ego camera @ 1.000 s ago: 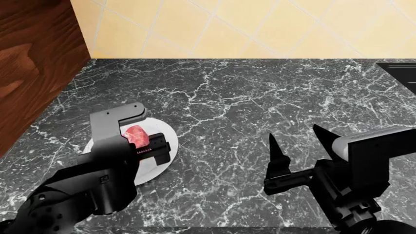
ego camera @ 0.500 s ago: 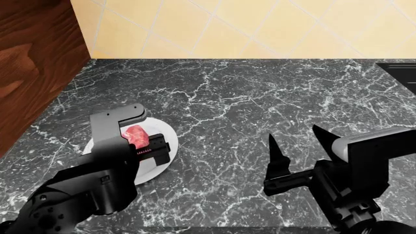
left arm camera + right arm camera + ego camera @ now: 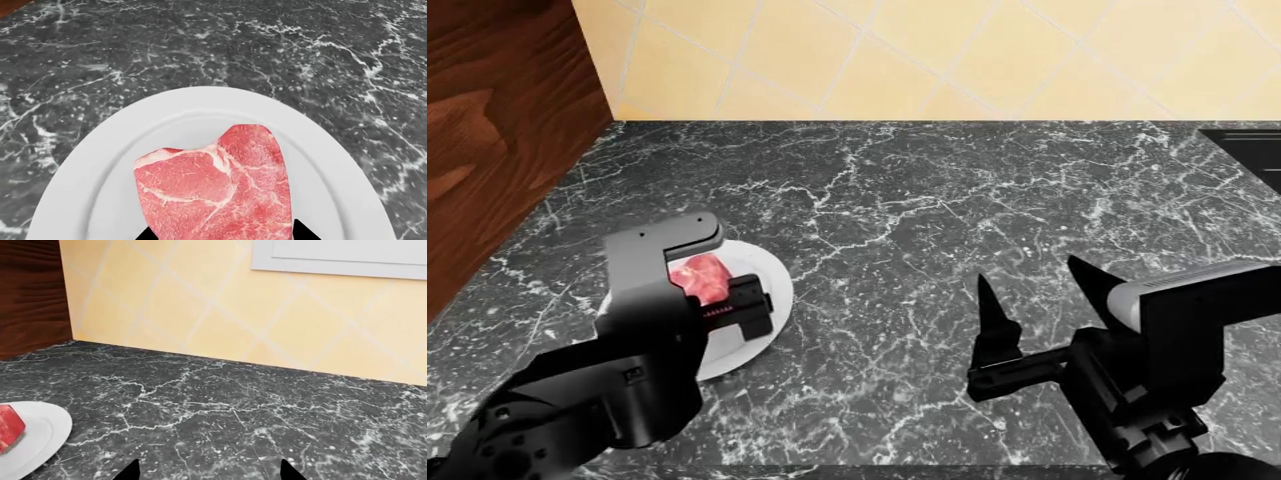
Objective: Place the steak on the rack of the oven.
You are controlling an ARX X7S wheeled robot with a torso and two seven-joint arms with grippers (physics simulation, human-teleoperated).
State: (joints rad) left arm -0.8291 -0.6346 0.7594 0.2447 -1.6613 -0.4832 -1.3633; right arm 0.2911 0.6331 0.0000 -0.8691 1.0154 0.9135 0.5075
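Marble fills almost every view: a dark grey, white-veined countertop [image 3: 934, 220], glossy and flat, backed by a wall of pale yellow tiles [image 3: 961, 50] set on the diagonal. Brown wood panelling [image 3: 494, 130] with a swirling grain closes off the left side.

Near the left front of the counter sits a round white plate [image 3: 100, 165] with a smooth, shallow rim. On it lies the steak [image 3: 217, 192], a raw pink-red slab threaded with pale marbling, roughly heart-shaped with a notch along its far edge, and clearly smaller than the plate.

From the head view the left gripper [image 3: 723, 297], matt black and blocky, is down over the plate with the steak showing red beside its housing. In the left wrist view its two dark fingertips [image 3: 148, 234] stand one on each side of the steak's near end; whether they press the meat cannot be told.

The right gripper [image 3: 1041, 300] is held above bare counter to the right, well apart from the plate, its pointed black fingers spread wide.

No writing is legible anywhere.
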